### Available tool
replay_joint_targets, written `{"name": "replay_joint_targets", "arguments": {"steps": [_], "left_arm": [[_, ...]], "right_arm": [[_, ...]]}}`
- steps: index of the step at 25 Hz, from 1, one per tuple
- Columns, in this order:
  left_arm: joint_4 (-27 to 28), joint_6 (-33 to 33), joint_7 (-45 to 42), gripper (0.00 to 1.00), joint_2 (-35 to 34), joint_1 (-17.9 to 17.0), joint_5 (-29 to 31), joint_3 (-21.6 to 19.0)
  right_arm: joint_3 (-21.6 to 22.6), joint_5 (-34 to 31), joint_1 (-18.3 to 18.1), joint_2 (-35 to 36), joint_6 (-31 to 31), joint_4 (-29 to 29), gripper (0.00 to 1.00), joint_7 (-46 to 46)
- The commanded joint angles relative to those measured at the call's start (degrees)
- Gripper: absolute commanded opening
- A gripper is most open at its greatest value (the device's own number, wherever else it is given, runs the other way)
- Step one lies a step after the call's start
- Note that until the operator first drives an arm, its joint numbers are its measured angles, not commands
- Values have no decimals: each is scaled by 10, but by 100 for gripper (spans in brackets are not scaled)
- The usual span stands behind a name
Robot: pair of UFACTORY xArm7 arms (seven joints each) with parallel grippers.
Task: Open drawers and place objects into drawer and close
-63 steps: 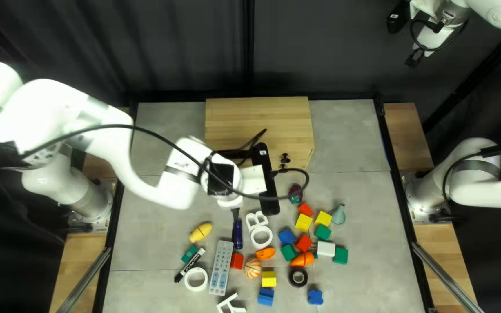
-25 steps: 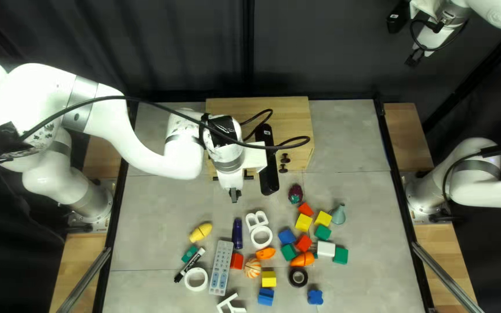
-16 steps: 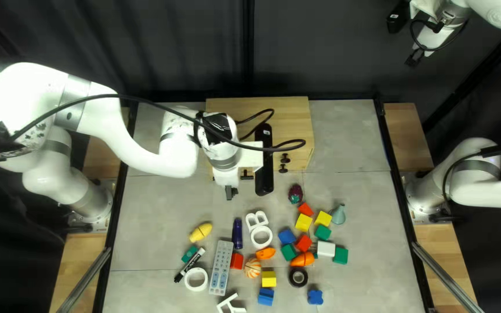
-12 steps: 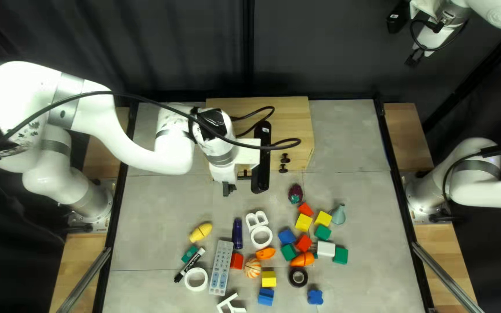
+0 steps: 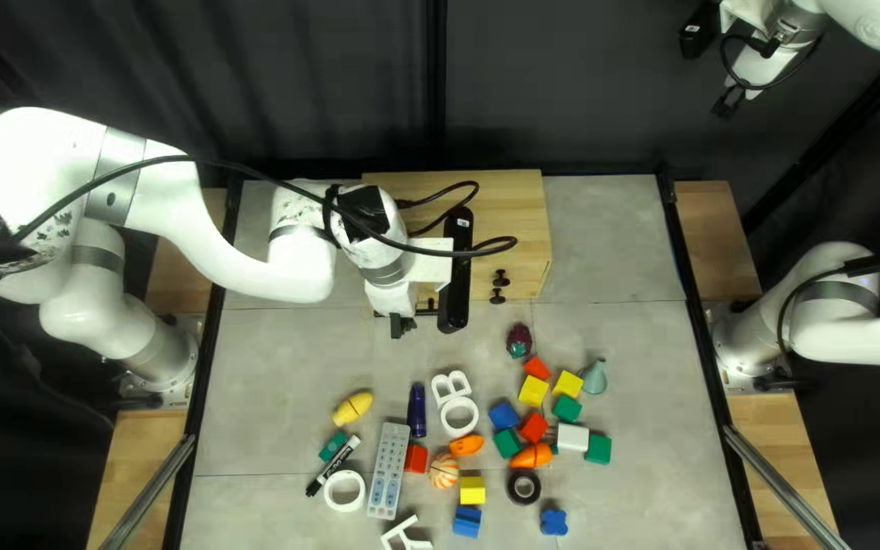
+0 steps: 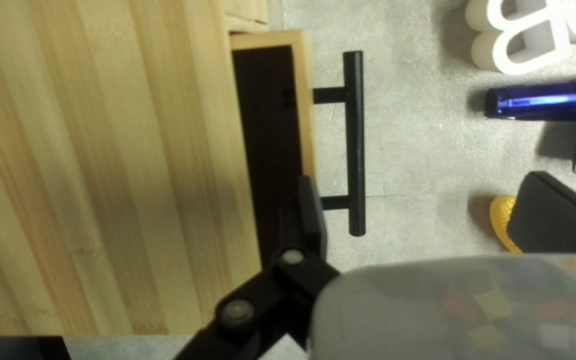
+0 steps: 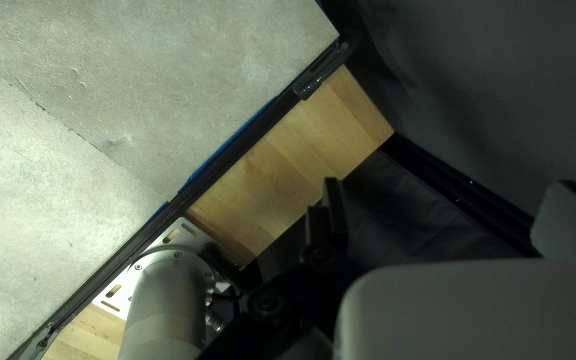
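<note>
Left hand (image 6: 421, 179) released, one finger overlapping the part-open drawer (image 6: 307, 127) in the wrist view; lowering while misaligned could catch the handle (image 6: 355, 143) and jolt the drawer.

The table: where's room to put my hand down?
In the top left view, there's room right of the wooden box and between the grey-green cone and the table's right edge. The middle, around the white block, is crowded.

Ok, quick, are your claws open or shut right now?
Left claw: open, holding nothing, near the drawer handle.
Right claw: open, holding nothing.
</note>
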Motion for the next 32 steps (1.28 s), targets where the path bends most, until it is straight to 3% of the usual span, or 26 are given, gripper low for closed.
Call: {"name": "replay_joint_targets", "arguments": {"steps": [1, 32], "left_arm": [[1, 5, -39, 100, 5, -1, 22, -8], [-37, -52, -78, 100, 7, 11, 26, 2]], "right_arm": [[0, 0, 0, 0, 0, 0, 100, 0], [0, 0, 0, 0, 0, 0, 100, 0]]}}
